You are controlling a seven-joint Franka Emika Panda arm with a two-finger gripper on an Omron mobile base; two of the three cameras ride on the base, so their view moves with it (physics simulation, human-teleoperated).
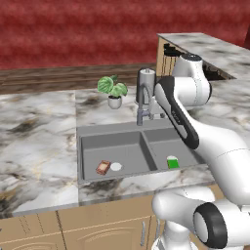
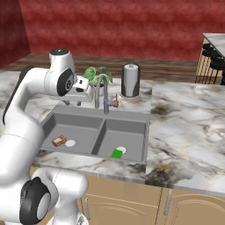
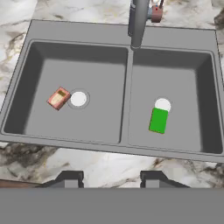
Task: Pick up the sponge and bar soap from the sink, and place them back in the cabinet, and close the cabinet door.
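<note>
The dark grey double-basin sink [image 3: 87, 33] lies below my hand. The green sponge [image 3: 158, 119] beside a white drain disc rests on the floor of the right basin [image 1: 172, 162] [image 2: 117, 153]. The reddish-brown bar soap [image 3: 58, 98] lies in the left basin beside the white drain disc [image 3: 78, 99], also seen from the base [image 1: 103, 167] [image 2: 59, 141]. My gripper [image 3: 111, 179] [image 2: 72, 103] hangs open above the sink's front edge, near the middle, well above both things, with nothing between its fingers. The cabinet and the cabinet door are out of the hand camera's view.
The tall steel faucet [image 3: 138, 22] [image 2: 100, 90] rises at the middle of the back rim, across the sink from my hand. A potted plant [image 1: 113, 90] and a steel canister [image 2: 130, 80] stand behind it. Marble counter [image 2: 189, 127] surrounds the sink; tan fronts with vertical handles [image 2: 166, 202] run below.
</note>
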